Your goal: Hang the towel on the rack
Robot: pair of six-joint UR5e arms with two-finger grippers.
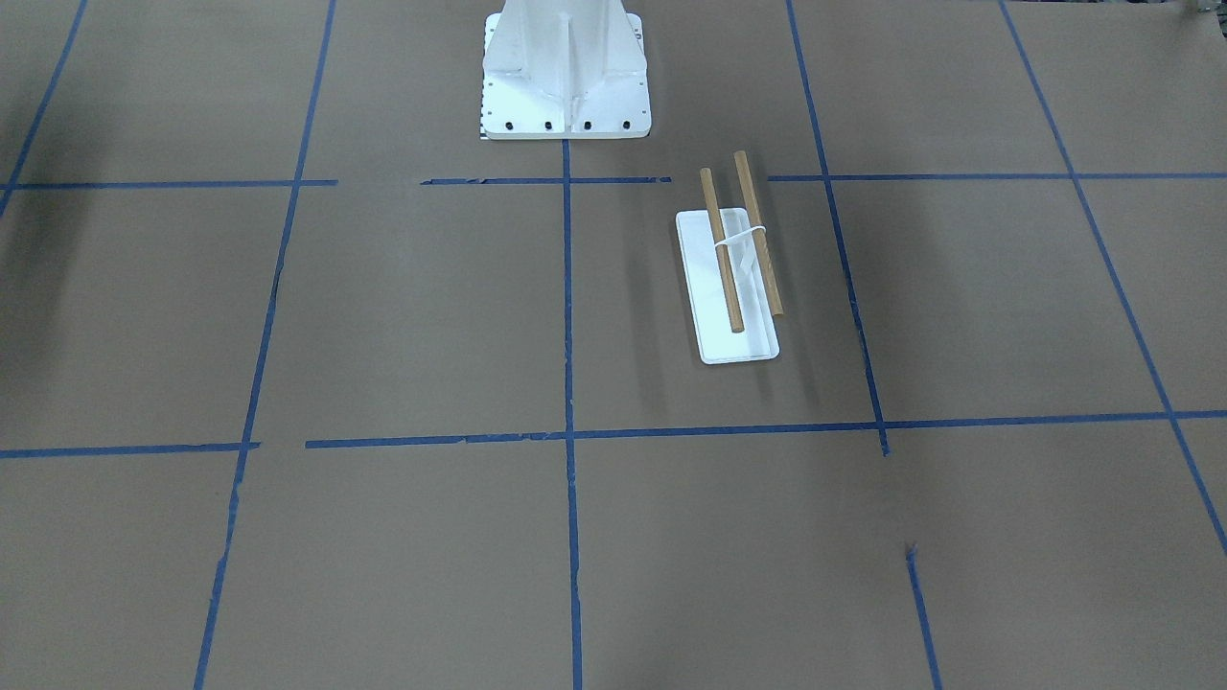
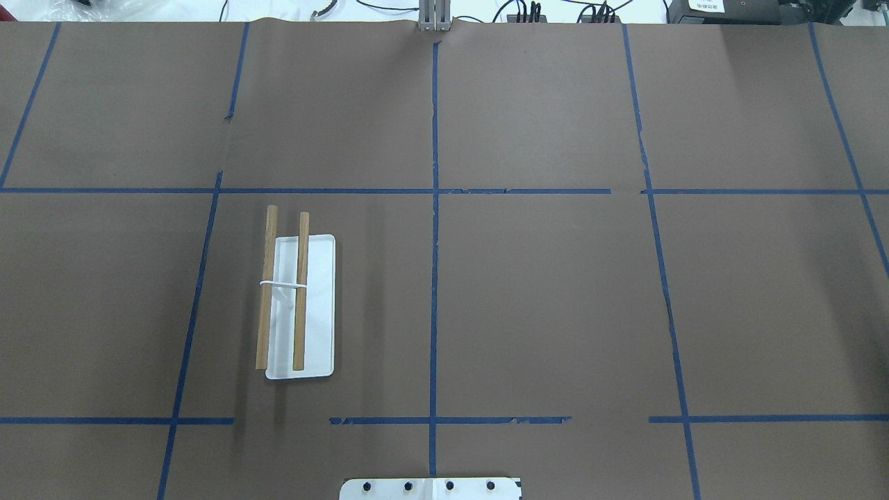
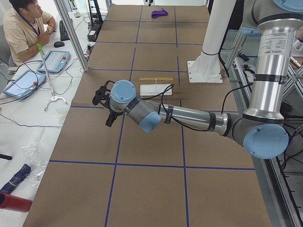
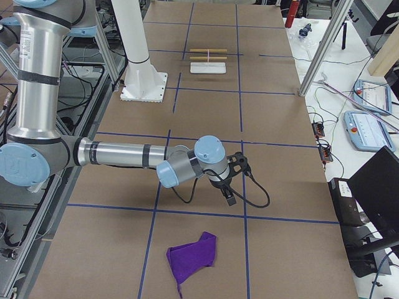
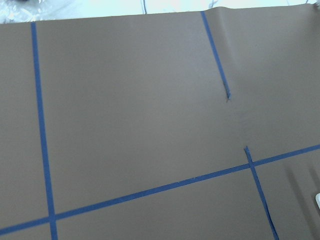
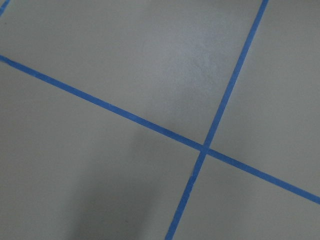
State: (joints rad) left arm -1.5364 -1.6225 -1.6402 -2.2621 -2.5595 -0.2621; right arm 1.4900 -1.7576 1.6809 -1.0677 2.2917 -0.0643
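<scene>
The rack [image 2: 316, 305] has a flat white base and two parallel brown dowels; it stands on the brown table on the robot's left, and also shows in the front view [image 1: 738, 335], the left view [image 3: 155, 88] and the right view [image 4: 207, 62]. The purple towel [image 4: 190, 255] lies crumpled near the table's right end, small and far in the left view [image 3: 159, 13]. My left gripper [image 3: 102, 101] hovers above the table, away from the rack. My right gripper [image 4: 234, 182] hovers a little short of the towel. I cannot tell whether either is open or shut.
The large white pedestal [image 1: 566, 96] with bolt holes stands at the robot's base. Blue tape lines cross the brown table cover. A seated operator [image 3: 26, 30] and tablets are beside the table. Metal posts [image 4: 321, 47] stand at the table's far edge.
</scene>
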